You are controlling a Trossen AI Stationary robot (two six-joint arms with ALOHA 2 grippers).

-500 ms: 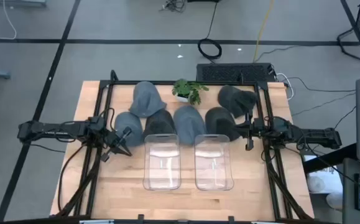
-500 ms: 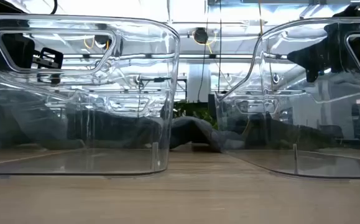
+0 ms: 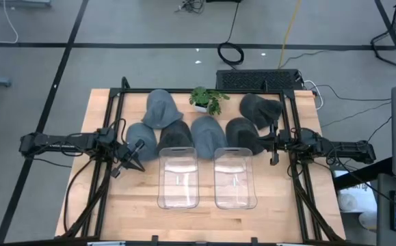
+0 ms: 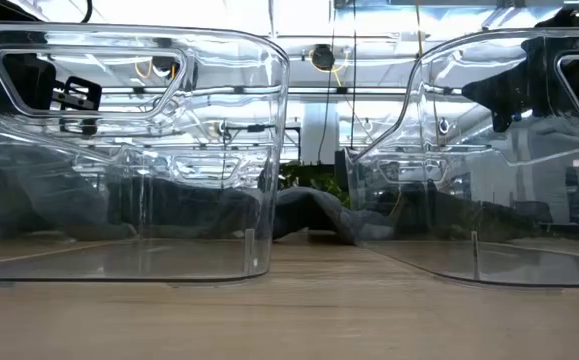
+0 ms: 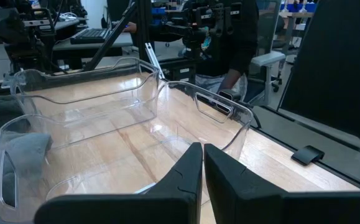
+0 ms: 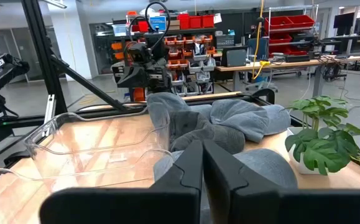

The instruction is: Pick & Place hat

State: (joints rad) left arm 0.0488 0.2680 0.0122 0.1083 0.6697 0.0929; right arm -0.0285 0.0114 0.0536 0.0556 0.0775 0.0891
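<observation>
Several grey hats lie crown up in a cluster on the table's far half: light ones (image 3: 160, 108) (image 3: 207, 131) and dark ones (image 3: 175, 134) (image 3: 259, 108). They also show in the right wrist view (image 6: 229, 124). Two clear plastic bins (image 3: 178, 176) (image 3: 234, 176) stand side by side in front of them. My left gripper (image 3: 135, 161) hovers shut at the left of the left bin (image 5: 105, 118), next to a light hat (image 3: 141, 135). My right gripper (image 3: 273, 152) hovers shut at the right of the right bin (image 6: 99, 149), next to a dark hat (image 3: 240, 131).
A small potted plant (image 3: 208, 100) stands at the far edge among the hats. A black frame (image 3: 109, 130) runs along the table's sides. Bare wood lies in front of the bins (image 3: 204, 222). A person (image 5: 232, 43) is off the table's near right side.
</observation>
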